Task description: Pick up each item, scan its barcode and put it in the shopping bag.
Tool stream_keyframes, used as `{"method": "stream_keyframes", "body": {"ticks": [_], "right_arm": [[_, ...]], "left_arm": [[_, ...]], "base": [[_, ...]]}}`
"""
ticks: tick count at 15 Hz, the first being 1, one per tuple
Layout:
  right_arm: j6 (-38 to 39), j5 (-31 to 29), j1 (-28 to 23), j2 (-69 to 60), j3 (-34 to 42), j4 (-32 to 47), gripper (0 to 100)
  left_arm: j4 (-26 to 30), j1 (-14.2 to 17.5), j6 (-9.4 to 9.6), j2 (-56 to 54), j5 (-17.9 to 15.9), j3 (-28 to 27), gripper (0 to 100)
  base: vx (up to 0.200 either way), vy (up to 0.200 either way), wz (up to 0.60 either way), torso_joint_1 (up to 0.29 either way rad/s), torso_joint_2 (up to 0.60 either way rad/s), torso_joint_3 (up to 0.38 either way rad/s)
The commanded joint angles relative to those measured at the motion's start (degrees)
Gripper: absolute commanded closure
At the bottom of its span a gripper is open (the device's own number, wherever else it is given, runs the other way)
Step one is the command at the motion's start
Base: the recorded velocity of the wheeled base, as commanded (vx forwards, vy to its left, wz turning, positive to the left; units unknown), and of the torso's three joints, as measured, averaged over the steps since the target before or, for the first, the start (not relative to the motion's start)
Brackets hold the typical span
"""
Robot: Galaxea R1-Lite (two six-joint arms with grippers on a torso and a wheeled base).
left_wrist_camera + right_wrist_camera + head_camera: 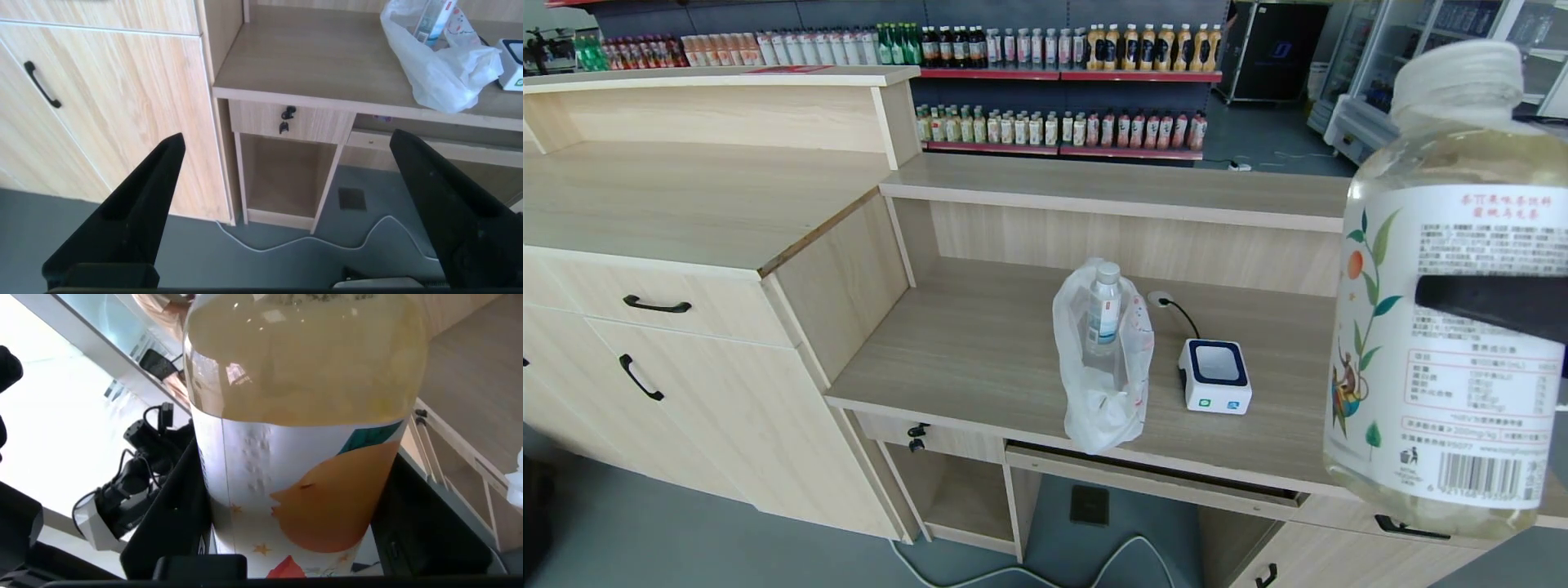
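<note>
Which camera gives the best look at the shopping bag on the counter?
The head view: the whole shopping bag stands beside the scanner, a small bottle upright inside. The left wrist view catches it with its top cropped. The right wrist view looks at the large bottle in the right gripper instead.

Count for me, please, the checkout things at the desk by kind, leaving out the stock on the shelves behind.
Bottles: 2 (bagged bottle; held bottle in the right gripper)
Shopping bags: 1 (shopping bag)
Scanners: 1 (scanner)
Total: 4
</note>
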Motion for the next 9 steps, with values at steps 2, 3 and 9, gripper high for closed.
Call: {"method": "stream_keyframes", "body": {"ticks": [2,3,9], "right_arm": [[-0.7,0.0,0.0,0.1,0.9,0.0,100],[-1.0,-0.3,0.0,0.1,1.0,0.0,100],[-1.9,-1.6,0.0,0.4,1.0,0.0,100]], "left_arm": [[0.0,0.0,0.0,0.1,0.0,0.0,0],[0.0,0.0,0.0,0.1,0.0,0.0,0],[0.0,0.0,0.0,0.1,0.0,0.0,0]], "base": [[0.0,0.0,0.0,0.0,0.0,0.0],[0.0,0.0,0.0,0.0,0.0,0.0],[0.0,0.0,0.0,0.0,0.0,0.0]]}}
